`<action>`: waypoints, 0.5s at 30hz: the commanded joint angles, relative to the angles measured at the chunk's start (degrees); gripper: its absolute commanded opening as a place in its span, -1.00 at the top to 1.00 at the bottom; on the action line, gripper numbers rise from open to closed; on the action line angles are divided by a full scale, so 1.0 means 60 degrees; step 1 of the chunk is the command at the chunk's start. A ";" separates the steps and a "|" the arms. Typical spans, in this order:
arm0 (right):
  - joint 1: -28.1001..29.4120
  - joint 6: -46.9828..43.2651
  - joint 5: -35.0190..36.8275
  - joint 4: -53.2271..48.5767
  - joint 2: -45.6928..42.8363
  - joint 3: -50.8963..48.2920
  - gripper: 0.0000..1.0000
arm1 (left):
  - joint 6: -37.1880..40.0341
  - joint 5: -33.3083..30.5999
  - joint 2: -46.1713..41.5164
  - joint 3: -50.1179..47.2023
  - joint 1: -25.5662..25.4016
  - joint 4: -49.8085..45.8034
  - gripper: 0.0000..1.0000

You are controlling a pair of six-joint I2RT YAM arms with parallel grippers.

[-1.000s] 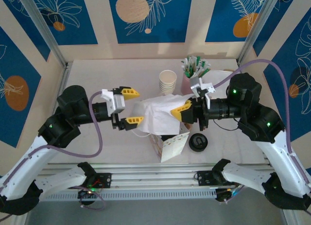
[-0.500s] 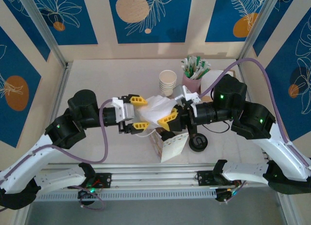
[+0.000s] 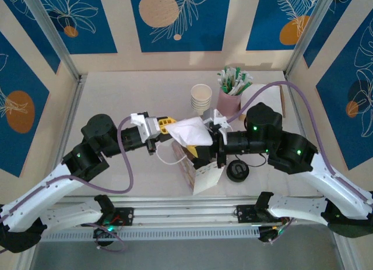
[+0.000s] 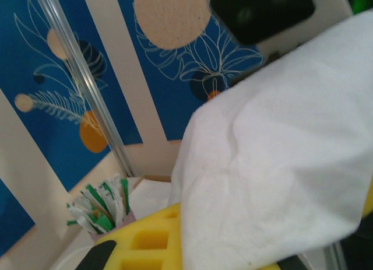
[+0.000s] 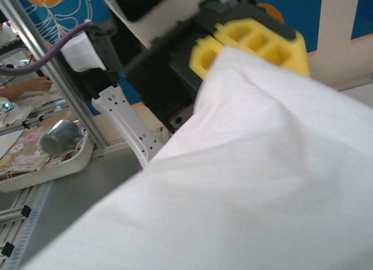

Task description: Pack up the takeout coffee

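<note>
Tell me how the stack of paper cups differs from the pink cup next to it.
The paper cups are cream and nested in a stack; the pink cup stands single. The top paper cup looks empty; the pink cup is stuffed with green and white sticks. Both stand upright, side by side, at the back of the table.

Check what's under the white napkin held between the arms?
Under the crumpled white napkin, part of a patterned carton shows. The carton's open top is only partly covered by the napkin, and something dark shows inside.
</note>
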 commanded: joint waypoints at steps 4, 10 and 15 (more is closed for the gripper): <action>0.0056 0.0820 0.1302 0.0691 -0.0475 -0.0508 -0.36 | 0.1587 -0.0564 -0.0297 -0.0111 -0.0162 0.0551 1.00; -0.0283 0.1051 0.1833 0.1550 -0.1943 -0.1540 -0.99 | 0.4814 -0.2509 -0.0495 -0.0160 -0.0162 0.0394 1.00; -0.0848 0.1177 0.1602 0.1126 -0.2078 -0.1204 -0.99 | 0.5777 -0.1955 -0.0455 0.0004 -0.0162 -0.0005 1.00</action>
